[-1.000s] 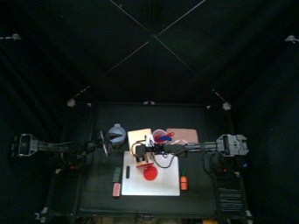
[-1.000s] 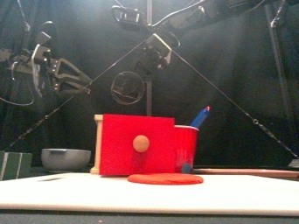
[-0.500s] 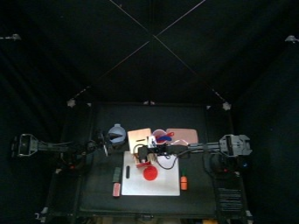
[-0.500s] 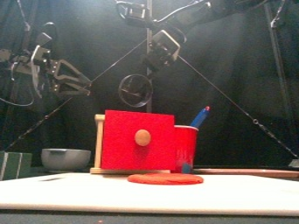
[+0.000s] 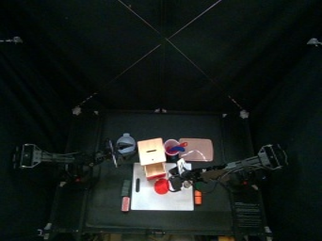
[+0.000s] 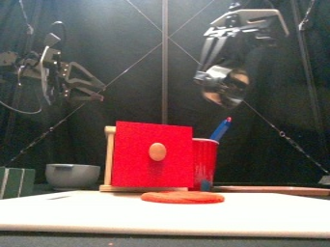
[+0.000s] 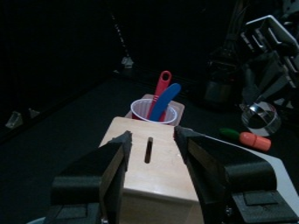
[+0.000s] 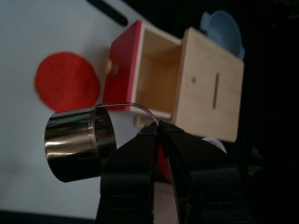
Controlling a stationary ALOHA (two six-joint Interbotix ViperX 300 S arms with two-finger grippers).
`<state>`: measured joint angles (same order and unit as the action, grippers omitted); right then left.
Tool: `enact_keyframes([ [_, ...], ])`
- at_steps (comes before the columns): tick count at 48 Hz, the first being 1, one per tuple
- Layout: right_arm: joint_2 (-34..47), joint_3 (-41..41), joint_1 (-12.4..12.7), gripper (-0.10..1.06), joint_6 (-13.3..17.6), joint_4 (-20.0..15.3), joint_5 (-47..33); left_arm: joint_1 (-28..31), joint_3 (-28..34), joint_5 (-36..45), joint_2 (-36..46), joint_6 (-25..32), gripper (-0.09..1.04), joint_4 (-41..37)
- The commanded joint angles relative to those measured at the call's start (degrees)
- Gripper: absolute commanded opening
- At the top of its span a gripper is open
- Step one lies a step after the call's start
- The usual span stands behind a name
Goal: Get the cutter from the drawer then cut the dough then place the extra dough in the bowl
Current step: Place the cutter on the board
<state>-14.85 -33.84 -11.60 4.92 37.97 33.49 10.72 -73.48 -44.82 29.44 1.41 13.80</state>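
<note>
We have the cutter hanging in the upper right of the front view, well above the counter and apart from everything on it. The right fingers are clenched on its thin wire handle, and the ring dangles to one side of them. It is a short band of bright, smooth metal, and we judge it light, stiff and rather slippery. Held only by the wire, it may swing or turn in the grip, so it should go down slowly and level. The wire handle is the sensible hold because it leaves the rim free to press.

The dough lies as a flat, matte red disc low in the centre of the front view, on the white cutting board just in front of the red drawer front. We expect it to be soft and a little tacky. It should yield to the rim, it may cling to the metal, and the leftover ring will be floppy and best pinched at its outer edge.

The pale wooden box looks hard and square, and its drawer appears drawn out in the right wrist view. The blue-grey bowl sits at the lower left, well apart from the dough. The left fingers are spread and empty, high at the upper left.
</note>
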Motion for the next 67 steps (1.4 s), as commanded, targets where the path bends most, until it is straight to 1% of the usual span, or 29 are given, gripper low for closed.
enact_keyframes([
  [1, -4.04, -2.99, -1.23, 0.51, 5.71, 2.9, 2.64, 0.0, 2.11, -0.18, -0.79, 0.18, 0.83, -0.09],
  [4, -4.75, -4.66, -1.76, 0.51, 8.53, 6.24, 3.6, 0.0, 2.55, -0.18, -1.41, 0.09, 0.83, 0.0],
  [5, -5.01, -5.63, -2.2, 0.51, 9.93, 8.26, 4.13, 0.09, 2.9, -0.18, -1.76, 0.09, 0.83, 0.0],
  [7, -5.19, -6.94, -2.72, 0.51, 11.87, 10.81, 4.31, 0.0, 3.43, -0.18, -2.29, 0.09, 0.83, -0.09],
  [10, -5.1, -8.61, -3.08, 0.51, 15.29, 13.89, 4.31, 0.09, 4.31, -0.18, -3.16, 0.18, 0.83, -0.09],
  [15, -4.92, -10.2, -3.16, 0.51, 22.24, 17.58, 4.31, 0.0, 5.89, -0.18, -5.01, 0.18, 0.83, -0.35],
  [16, -4.92, -10.46, -3.16, 0.51, 24.35, 18.37, 4.31, 0.09, 6.06, -0.18, -5.45, 0.18, 0.83, -0.53],
  [19, -4.75, -10.99, -3.16, 0.51, 28.74, 20.39, 4.31, 0.18, 6.94, -0.18, -6.68, 0.18, 0.83, -0.97],
  [21, -4.48, -11.6, -3.34, 0.51, 32.08, 22.59, 4.48, 0.18, 7.56, -0.18, -7.91, 0.18, 0.83, -1.32],
  [25, -3.69, -13.1, -4.22, 0.51, 36.65, 26.72, 5.36, 0.09, 8.7, -0.18, -10.02, 0.18, 0.83, -1.85],
  [29, -1.49, -14.68, -5.45, 0.51, 41.31, 31.2, 8.88, 0.0, 9.84, -0.18, -12.3, 0.18, 0.83, -2.2],
  [37, 3.52, -14.33, -7.91, 0.51, 50.45, 35.77, 14.94, -0.09, 11.34, -0.18, -14.15, 0.18, 0.83, -2.29],
  [39, 4.83, -13.97, -8.7, 0.51, 53.44, 37.18, 16.35, -0.18, 11.51, -0.18, -14.24, 0.18, 0.83, -2.29],
  [44, 7.38, -13.45, -10.99, 0.51, 58.01, 40.17, 19.16, -0.18, 11.69, -0.18, -14.15, 0.18, 0.83, -2.29],
  [47, 9.49, -13.18, -12.74, 0.51, 60.56, 41.4, 21.36, -0.18, 11.69, -0.18, -14.15, 0.09, 0.83, -2.2],
  [49, 10.81, -13.01, -13.54, 0.51, 61.7, 41.66, 22.85, -0.18, 11.69, -0.18, -14.15, 0.09, 0.83, -2.2],
  [54, 14.41, -12.04, -14.59, 0.52, 64.34, 41.22, 26.54, -0.26, 11.69, -0.18, -14.15, 0.09, 0.83, -2.29],
  [57, 15.64, -11.25, -14.68, 0.52, 65.83, 40.61, 27.51, -0.18, 11.78, -0.18, -14.15, 0.09, 0.83, -2.29],
  [63, 16.61, -10.02, -14.41, 0.56, 66.8, 38.5, 27.33, -0.26, 11.95, -0.26, -14.06, 0.09, 0.83, -2.29],
  [67, 16.61, -9.76, -14.41, 0.64, 66.8, 37.35, 27.25, -0.26, 12.04, -0.35, -14.15, 0.18, 0.83, -2.29],
])
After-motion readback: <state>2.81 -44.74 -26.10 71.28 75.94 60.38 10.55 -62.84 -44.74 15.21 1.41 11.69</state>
